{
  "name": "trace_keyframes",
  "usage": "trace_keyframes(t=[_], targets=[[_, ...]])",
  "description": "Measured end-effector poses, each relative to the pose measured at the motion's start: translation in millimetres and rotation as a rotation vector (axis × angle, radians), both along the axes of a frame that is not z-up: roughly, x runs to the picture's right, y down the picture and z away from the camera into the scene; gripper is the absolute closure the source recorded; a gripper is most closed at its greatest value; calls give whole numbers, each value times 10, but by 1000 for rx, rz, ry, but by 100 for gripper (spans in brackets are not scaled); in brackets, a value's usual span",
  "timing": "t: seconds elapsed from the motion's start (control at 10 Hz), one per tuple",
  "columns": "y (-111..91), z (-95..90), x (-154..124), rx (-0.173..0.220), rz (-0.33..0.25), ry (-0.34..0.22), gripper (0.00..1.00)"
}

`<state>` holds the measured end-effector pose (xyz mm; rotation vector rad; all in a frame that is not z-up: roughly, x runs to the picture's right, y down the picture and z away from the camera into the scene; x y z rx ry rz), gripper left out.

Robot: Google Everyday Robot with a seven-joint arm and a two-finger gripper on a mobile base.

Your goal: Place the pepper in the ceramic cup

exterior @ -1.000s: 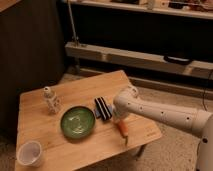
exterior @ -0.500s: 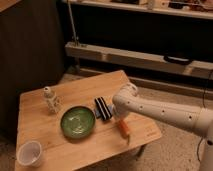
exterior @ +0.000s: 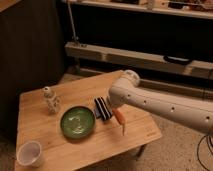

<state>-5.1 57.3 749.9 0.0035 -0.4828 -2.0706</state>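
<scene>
Where the striped block lies, pepper in jaws alongside.

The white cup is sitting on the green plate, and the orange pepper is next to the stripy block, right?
No. The camera view shows the white cup on the near corner of the table, apart from the green plate. The orange pepper is next to the stripy block, at the robot's claw.

White arm in from the right, angled downward, gripper low at its left tip, mostly hidden.
</scene>
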Motion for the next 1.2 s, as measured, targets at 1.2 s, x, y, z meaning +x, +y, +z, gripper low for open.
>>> trace_keyframes(t=[1.2], targets=[[173,-1022,-2595,-51,-374,-935,100]])
